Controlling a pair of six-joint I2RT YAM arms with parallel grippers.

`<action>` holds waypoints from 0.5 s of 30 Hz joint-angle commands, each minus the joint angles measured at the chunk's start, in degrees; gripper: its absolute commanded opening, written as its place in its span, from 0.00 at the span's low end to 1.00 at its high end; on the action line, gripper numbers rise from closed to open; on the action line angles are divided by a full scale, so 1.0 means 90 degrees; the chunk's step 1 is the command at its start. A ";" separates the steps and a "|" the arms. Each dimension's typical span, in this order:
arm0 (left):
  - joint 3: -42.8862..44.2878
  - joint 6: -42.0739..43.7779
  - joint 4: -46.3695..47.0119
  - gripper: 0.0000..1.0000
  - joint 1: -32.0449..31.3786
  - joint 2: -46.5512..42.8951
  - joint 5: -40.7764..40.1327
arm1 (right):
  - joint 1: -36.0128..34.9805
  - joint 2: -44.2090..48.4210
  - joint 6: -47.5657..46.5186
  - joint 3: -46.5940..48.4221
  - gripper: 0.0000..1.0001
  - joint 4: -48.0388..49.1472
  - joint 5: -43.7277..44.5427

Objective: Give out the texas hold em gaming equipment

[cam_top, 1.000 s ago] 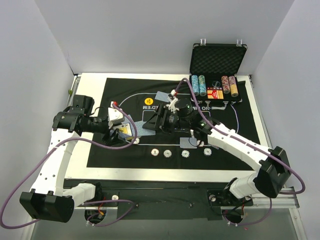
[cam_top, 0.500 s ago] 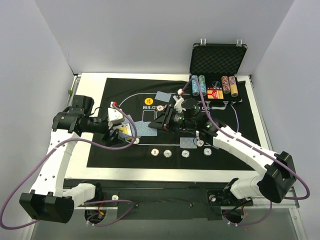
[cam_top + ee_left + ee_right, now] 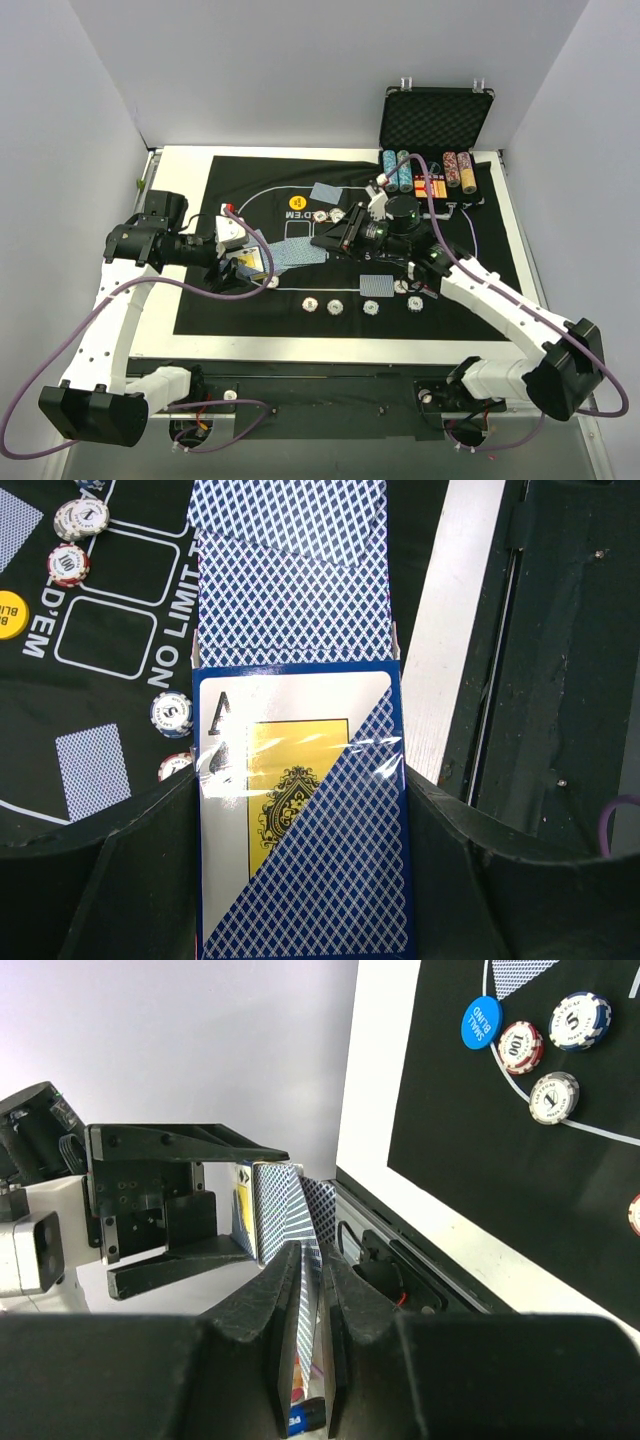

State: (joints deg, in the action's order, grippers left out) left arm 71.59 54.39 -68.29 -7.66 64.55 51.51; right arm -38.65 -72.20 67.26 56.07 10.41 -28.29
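Standing open, the case [image 3: 437, 118] holds rows of poker chips [image 3: 453, 169].

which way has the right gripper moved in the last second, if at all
Yes: the right gripper has shifted right, toward the open case.

Blue-lattice cards [image 3: 290, 580], blue-yellow box [image 3: 300, 830], perhaps yellow disc [image 3: 8, 615]

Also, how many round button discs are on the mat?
2. Yellow disc: by the HOLD'EM lettering. Blue SMALL BLIND disc: beside three chips near the mat's edge. Others may be hidden.
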 commanded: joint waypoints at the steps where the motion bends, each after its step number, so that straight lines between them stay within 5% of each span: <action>1: 0.0141 -0.0008 0.0303 0.12 0.0050 -0.0151 0.0371 | 0.0115 0.0346 -0.0179 0.0020 0.09 -0.0121 -0.0186; 15: 0.0121 -0.0018 0.0303 0.12 0.0060 -0.0161 0.0400 | 0.0886 0.0084 -0.0208 0.0926 0.00 -0.0102 -0.0479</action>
State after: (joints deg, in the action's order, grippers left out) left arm 71.59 54.37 -68.27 -7.66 64.51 51.55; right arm -33.56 -70.46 66.13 57.49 7.66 -30.44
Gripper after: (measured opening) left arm 0.750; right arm 0.003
